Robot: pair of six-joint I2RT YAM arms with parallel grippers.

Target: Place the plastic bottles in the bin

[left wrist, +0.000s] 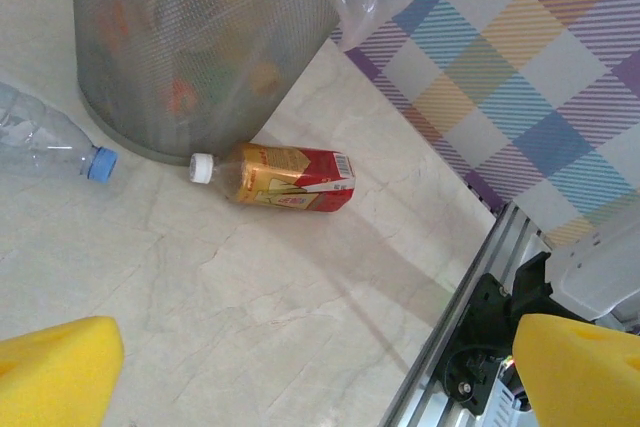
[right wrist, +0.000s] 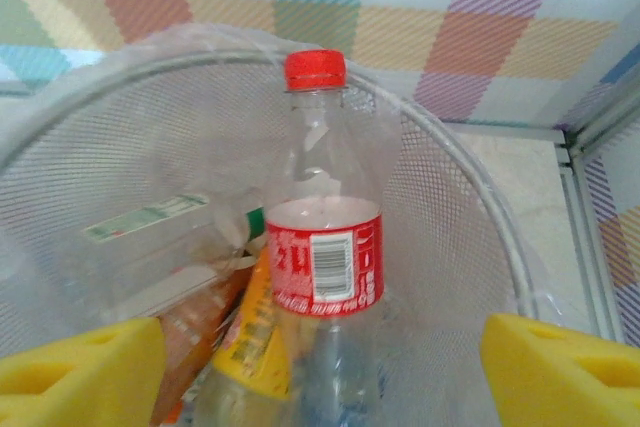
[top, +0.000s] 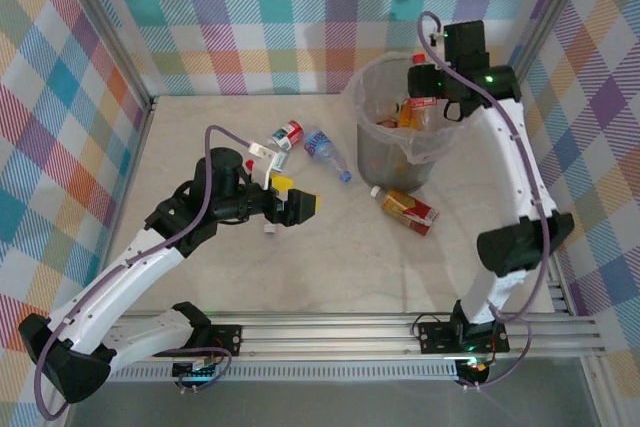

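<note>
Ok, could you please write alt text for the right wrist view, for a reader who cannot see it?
A clear bottle with a red cap and red label is upright in the grey mesh bin, between the open yellow-padded jaws of the right gripper, which do not touch it. Other bottles lie below it.

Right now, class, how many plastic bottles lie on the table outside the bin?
3. A red-labelled bottle and a blue-capped clear bottle lie side by side left of the bin. A white-capped red-and-gold bottle lies in front of it. The left arm may hide more.
</note>
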